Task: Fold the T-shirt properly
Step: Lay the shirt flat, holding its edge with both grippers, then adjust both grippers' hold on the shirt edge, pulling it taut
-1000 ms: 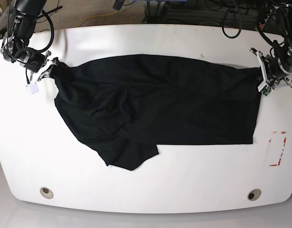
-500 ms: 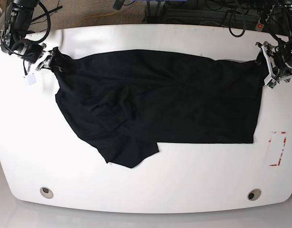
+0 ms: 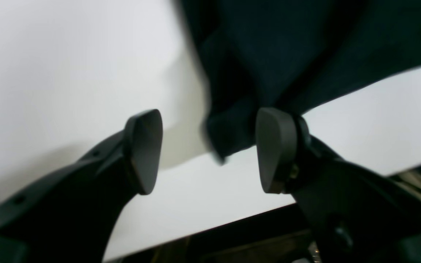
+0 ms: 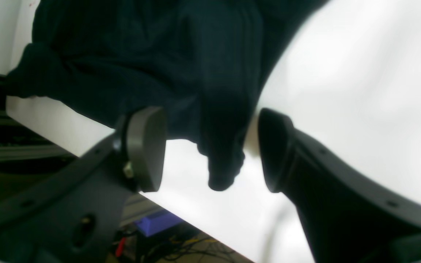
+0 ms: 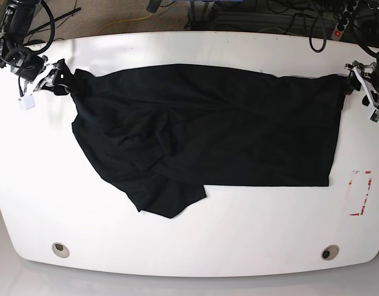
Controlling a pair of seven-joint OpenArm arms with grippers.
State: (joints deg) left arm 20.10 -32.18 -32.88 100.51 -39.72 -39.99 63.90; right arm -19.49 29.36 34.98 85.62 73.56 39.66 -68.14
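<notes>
Black cloth, the T-shirt (image 5: 208,132), lay spread across the table (image 5: 189,240), its body flat toward the far edge and one bunched flap nearer the front. At the shirt's two far corners stood the grippers: the left gripper (image 3: 208,151) and the right gripper (image 4: 210,148) each had jaws parted wide, a corner of cloth hanging loose between them, gripped by neither (the wrist views are blurred). Judging by this, the spreading step was closing; the next move probably calls for smoothing the bunched flap, then taking fresh hold for a fold.
</notes>
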